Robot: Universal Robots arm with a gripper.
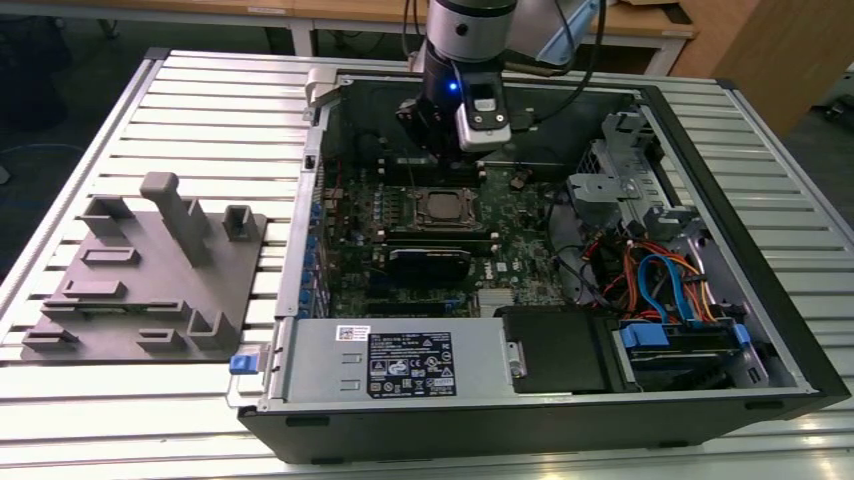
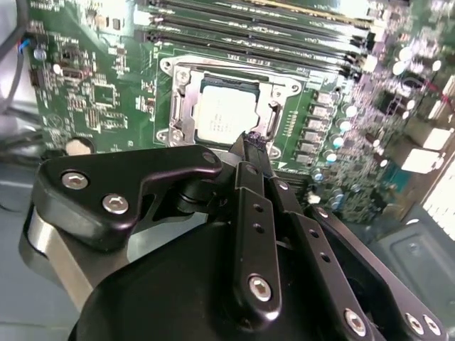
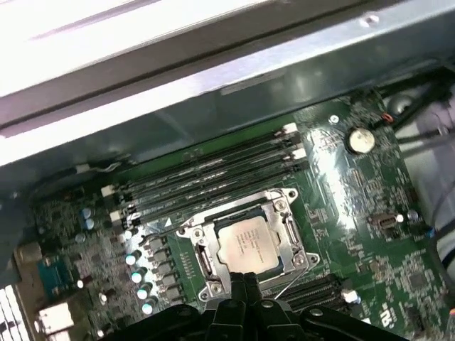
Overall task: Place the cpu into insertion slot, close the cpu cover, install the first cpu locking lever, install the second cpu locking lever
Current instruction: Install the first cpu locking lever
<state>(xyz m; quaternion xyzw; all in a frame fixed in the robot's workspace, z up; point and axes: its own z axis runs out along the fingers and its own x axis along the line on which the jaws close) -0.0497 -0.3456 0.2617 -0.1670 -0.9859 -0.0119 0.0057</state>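
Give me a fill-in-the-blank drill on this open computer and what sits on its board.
1. The cpu sits inside the insertion ____.
2. The circuit board around it is coloured ____.
3. In the exterior view, the grey tray lies outside the computer case, on that view's ____.
Missing words: slot; green; left.

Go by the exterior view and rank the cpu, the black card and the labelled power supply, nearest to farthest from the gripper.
1. The cpu, seated in its socket, closest to the gripper.
2. The black card, mid-board, on the cpu's far side from the gripper.
3. The power supply, along the case's front edge.
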